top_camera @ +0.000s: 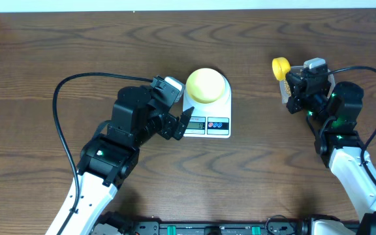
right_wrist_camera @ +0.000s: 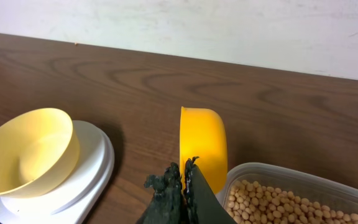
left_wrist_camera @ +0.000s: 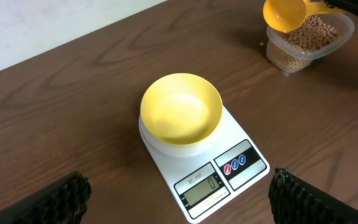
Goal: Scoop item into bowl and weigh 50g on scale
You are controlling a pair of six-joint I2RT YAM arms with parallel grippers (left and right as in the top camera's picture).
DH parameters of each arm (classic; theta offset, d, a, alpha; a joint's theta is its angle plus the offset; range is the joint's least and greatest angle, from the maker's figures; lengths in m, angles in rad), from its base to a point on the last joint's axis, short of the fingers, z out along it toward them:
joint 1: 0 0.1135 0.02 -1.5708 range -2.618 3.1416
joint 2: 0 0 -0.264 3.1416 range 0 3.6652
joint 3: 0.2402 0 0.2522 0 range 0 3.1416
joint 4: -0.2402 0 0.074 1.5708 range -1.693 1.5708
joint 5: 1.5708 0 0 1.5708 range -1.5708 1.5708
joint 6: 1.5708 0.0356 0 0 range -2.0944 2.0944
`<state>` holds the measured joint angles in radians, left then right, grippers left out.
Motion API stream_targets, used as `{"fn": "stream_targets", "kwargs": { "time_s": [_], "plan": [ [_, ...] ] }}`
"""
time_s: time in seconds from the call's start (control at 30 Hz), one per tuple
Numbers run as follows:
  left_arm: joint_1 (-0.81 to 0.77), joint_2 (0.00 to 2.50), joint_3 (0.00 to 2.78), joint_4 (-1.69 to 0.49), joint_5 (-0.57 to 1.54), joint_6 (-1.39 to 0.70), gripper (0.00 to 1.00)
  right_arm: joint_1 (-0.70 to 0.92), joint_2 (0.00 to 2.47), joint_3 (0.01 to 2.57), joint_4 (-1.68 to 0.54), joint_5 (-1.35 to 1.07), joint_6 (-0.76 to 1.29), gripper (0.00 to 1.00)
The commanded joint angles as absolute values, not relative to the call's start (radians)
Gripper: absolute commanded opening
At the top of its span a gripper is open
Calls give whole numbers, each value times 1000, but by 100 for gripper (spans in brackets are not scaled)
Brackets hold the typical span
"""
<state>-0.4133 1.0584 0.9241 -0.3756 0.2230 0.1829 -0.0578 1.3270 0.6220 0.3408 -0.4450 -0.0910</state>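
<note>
While overhead we count 1 bowl (top_camera: 206,85) on 1 scale (top_camera: 215,127), wrist views better show beans (left_wrist_camera: 309,38); left fingers (left_wrist_camera: 48,200) spread, right fingers (right_wrist_camera: 164,198) pinch 1 scoop (right_wrist_camera: 202,143).

A: Where is the bowl (top_camera: 207,85)?
B: Upper middle of the frame, sitting on the scale (top_camera: 222,109), on the table (top_camera: 44,52).
A: And the hands?
B: The left hand (top_camera: 179,123) is spread wide, at the scale's left edge. The right hand (top_camera: 295,83), upper right, grips a yellow scoop (top_camera: 281,66).

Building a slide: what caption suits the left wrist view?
Empty bowl sits on the scale; yellow scoop held at the tub of beans.
</note>
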Motion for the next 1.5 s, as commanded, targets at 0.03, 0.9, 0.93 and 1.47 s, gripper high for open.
{"fn": "stream_targets", "kwargs": {
  "time_s": [0.03,0.9,0.93,1.47],
  "plan": [
    [-411,1053,920,-374,208,174,94,-65,1330,634,344,-436,-106,1],
    [-411,1053,920,-419,208,174,94,-73,1330,640,323,-499,83,1],
    [-411,1053,920,-419,208,174,94,-76,1330,645,303,-499,82,1],
    [-411,1053,920,-419,208,174,94,-86,1330,895,-143,-410,-92,1]
  ]
}}
